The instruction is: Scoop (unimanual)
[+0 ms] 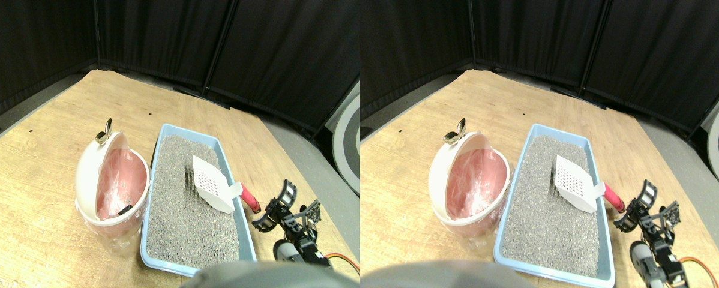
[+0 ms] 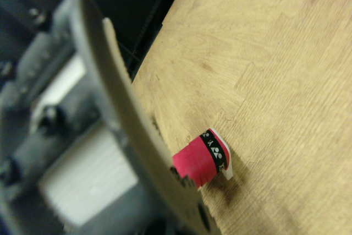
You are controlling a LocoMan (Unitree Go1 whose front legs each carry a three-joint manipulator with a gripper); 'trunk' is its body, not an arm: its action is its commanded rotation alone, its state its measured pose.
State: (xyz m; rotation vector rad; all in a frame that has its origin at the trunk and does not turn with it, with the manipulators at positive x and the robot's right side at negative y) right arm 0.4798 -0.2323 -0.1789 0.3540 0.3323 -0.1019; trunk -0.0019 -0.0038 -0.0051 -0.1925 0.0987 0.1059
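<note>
scoop (image 1: 213, 186): white, lying on the litter inside the blue tray (image 1: 242, 219), red handle (image 1: 250, 198) over the tray's rim
bin (image 1: 112, 183): touching tray, opposite side
right gripper (image 1: 273, 214): just beside tray, near handle, can't tell if holding it

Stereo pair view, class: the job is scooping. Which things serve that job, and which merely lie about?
Belong to the job:
white scoop with red handle
blue litter tray
grey litter
pink-lined bin
right claw

Just lying about:
wooden floor board
black curtain
orange cable
</note>
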